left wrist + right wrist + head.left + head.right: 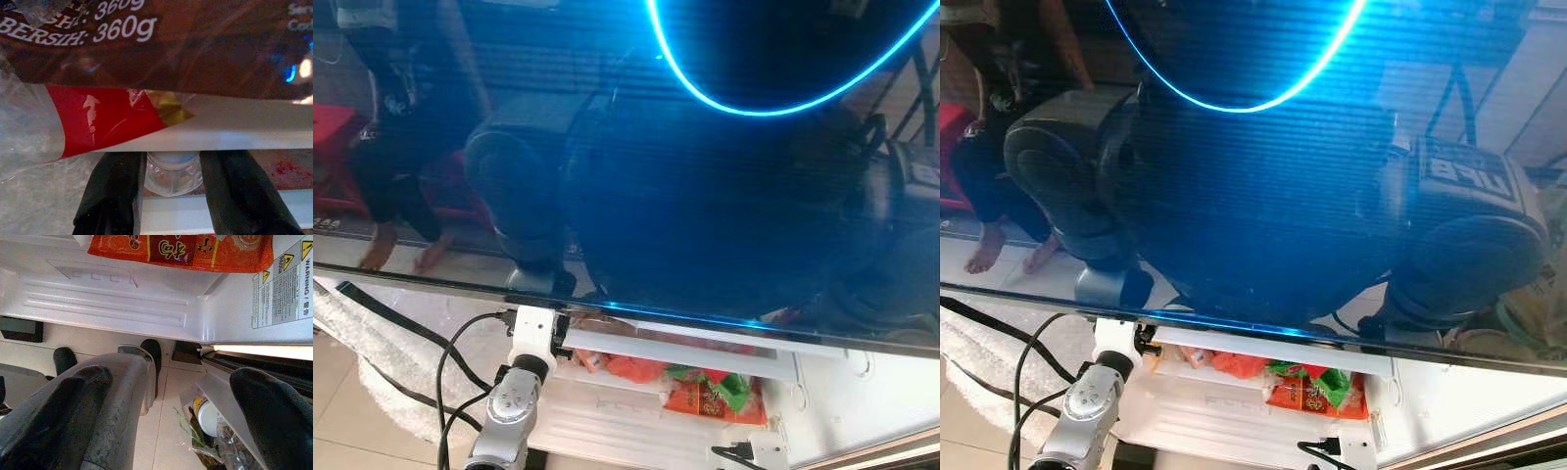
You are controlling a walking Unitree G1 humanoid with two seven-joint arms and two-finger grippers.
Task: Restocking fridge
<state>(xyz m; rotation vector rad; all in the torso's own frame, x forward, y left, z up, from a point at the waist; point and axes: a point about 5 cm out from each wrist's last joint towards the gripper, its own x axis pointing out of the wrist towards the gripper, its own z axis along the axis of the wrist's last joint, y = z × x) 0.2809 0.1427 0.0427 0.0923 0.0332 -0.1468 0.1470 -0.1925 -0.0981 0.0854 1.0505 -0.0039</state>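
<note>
One glossy dark fridge door (705, 176), with one blue light strip (754, 103) curving across it. One white compartment below — in it one red-and-gold packet (705, 401), one green packet (729, 387) and one orange packet (636, 369). Two black cables (455, 362) at the left. One clear bottle cap (172, 171) and one brown 360g bag (161, 44) at the left wrist. One warning label (283, 289).

The fridge's glossy dark upper door (705, 196) stands shut across the scene, and beneath its lower edge a white compartment holds red, orange and green food packets (705, 392) lying crowded together.
</note>
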